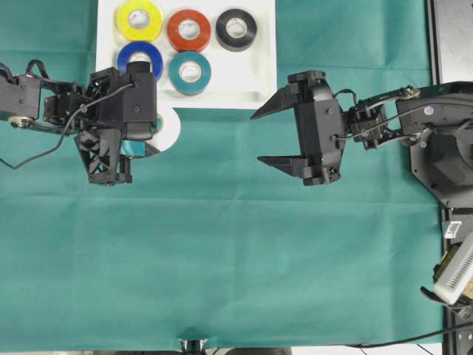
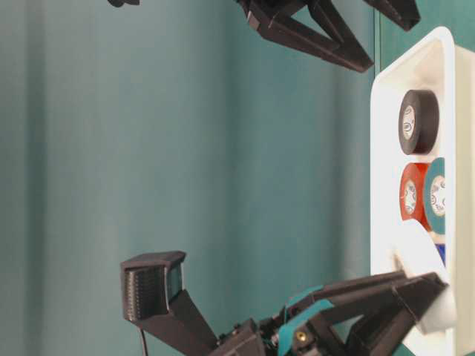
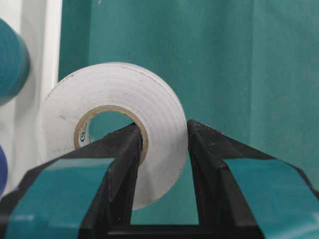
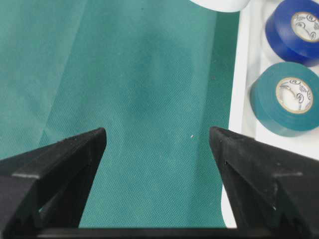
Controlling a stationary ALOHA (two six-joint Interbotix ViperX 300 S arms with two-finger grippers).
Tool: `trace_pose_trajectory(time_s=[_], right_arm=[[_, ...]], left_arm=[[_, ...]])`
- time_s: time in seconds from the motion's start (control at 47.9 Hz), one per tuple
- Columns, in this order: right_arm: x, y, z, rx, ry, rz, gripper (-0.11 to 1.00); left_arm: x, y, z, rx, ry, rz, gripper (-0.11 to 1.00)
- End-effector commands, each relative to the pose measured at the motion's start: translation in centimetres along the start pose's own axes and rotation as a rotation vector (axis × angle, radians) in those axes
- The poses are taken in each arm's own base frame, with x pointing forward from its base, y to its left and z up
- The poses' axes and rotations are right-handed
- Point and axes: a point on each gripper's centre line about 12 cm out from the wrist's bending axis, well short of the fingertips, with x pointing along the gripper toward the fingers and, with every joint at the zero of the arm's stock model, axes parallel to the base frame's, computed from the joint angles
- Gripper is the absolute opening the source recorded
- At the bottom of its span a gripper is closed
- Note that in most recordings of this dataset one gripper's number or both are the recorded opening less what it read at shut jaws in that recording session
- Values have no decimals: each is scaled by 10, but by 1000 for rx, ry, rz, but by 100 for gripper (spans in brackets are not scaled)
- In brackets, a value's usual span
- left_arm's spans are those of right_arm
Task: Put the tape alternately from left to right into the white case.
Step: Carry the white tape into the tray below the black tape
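Five tape rolls [image 1: 190, 29] in the white case [image 1: 260, 74] — one white roll [image 3: 112, 107] gripper-held [image 3: 162, 149].

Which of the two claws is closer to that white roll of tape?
The left. The left gripper is shut on the white tape roll, one finger through its core, by the white case's rim. The right gripper hangs open, apart over the green cloth.
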Motion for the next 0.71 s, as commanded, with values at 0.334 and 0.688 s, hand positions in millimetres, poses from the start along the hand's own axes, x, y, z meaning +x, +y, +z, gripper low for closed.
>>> trace_pose_trajectory(time_s=[0.334,0.688], right_arm=[[-3,0,10,-2,-36,3,84],[-3,0,10,-2,-36,3,84]], left_arm=[[0,13,24,-22,-62,23,27],[27,64,38,-106,-76,108,27]])
